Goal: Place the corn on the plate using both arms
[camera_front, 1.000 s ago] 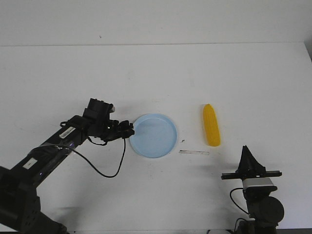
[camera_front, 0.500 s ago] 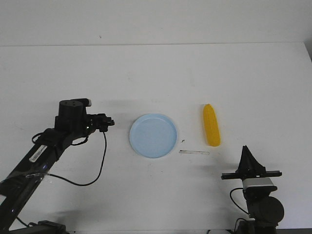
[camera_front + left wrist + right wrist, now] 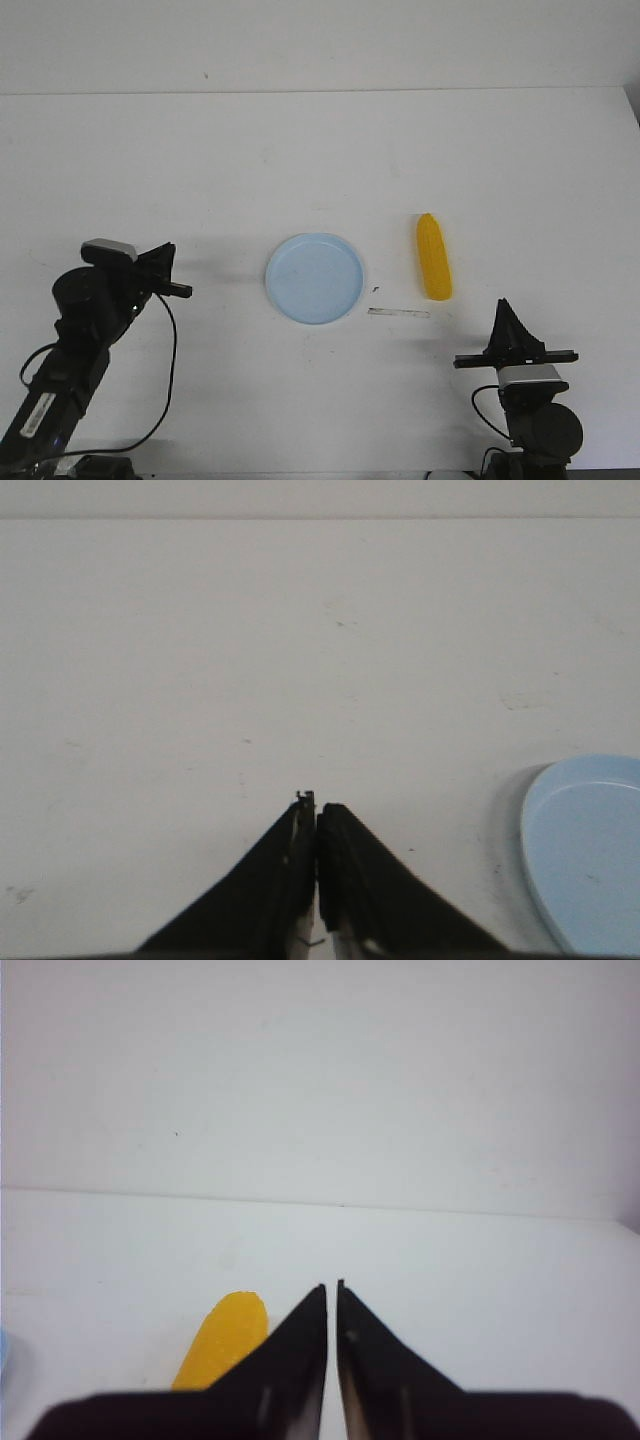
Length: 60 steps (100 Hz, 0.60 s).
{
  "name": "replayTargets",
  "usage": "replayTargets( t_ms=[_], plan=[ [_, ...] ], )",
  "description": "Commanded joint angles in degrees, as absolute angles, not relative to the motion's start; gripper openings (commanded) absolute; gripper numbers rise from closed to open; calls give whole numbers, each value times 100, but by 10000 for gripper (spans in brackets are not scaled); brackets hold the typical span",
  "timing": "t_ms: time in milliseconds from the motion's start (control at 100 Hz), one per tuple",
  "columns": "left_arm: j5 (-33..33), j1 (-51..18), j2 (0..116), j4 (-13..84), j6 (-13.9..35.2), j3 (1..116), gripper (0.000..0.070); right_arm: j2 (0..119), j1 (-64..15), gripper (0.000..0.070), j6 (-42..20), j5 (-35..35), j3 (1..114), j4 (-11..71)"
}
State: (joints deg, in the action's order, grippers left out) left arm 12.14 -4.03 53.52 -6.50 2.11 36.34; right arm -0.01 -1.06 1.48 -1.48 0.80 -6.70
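The pale blue plate (image 3: pixel 315 278) lies empty near the middle of the white table; its rim (image 3: pixel 585 850) shows in the left wrist view. The yellow corn (image 3: pixel 433 256) lies flat to the right of the plate, apart from it, and part of the corn (image 3: pixel 222 1342) shows in the right wrist view. My left gripper (image 3: pixel 186 291) is shut and empty, well to the left of the plate, its tips (image 3: pixel 316 806) pressed together. My right gripper (image 3: pixel 505 306) is shut and empty near the front edge, short of the corn, tips (image 3: pixel 332 1286) nearly touching.
A thin pale grey strip (image 3: pixel 398 313) lies on the table between the plate and the right gripper. A black cable (image 3: pixel 165 370) hangs from the left arm. The white wall rises behind the table's far edge.
My left arm has pulled back leftward and toward the front, from touching the plate's left rim to well clear of it. The plate, corn and right arm have not moved.
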Motion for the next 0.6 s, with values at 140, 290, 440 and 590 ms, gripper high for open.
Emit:
replayTargets(
  t_ms=[140,290,440,590],
  plan=[
    [1004,-165,4132,-1249,102,2689,0,5,-110,16,137,-145,73,-722],
    [956,-75,3142,-1323,106,2049,0,5,-110,16,137,-145,73,-722],
    [539,-75,2198,-985,106,1774,0,5,-113,16,137,-145,73,-722],
    [180,-75,1575,-596,108,1776,0,5,-113,16,137,-145,73,-722]
  ],
)
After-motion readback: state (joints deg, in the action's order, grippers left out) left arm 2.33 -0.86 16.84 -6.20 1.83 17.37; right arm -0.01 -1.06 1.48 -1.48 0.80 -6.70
